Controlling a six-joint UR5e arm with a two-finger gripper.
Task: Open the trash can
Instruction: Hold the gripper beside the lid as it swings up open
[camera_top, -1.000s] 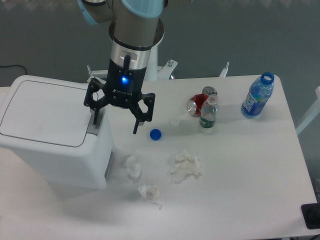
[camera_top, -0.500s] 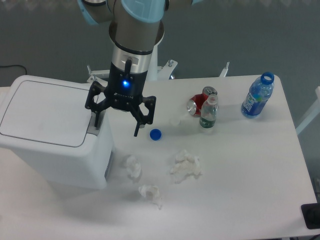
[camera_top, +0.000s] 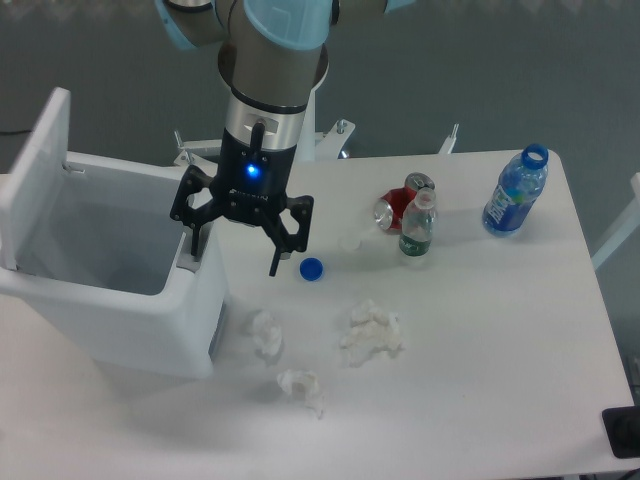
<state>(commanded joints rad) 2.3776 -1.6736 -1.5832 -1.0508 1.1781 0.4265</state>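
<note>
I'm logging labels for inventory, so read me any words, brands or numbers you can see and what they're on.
None can be read.
blue bottle: label print too blurred.
green-label bottle: label too small.
red can: markings unreadable.
gripper: faint strip of lettering on its body, too small to read.
trash can: no text visible.

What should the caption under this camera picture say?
Open black two-finger gripper pressing the big white plastic trash can, lid up.

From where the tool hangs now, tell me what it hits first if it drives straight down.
The tool points down with its jaws spread. Its left finger sits over the trash can at the grey button strip on the rim, so that likely meets first; the other finger would reach the table near the blue cap. Depth is uncertain.
</note>
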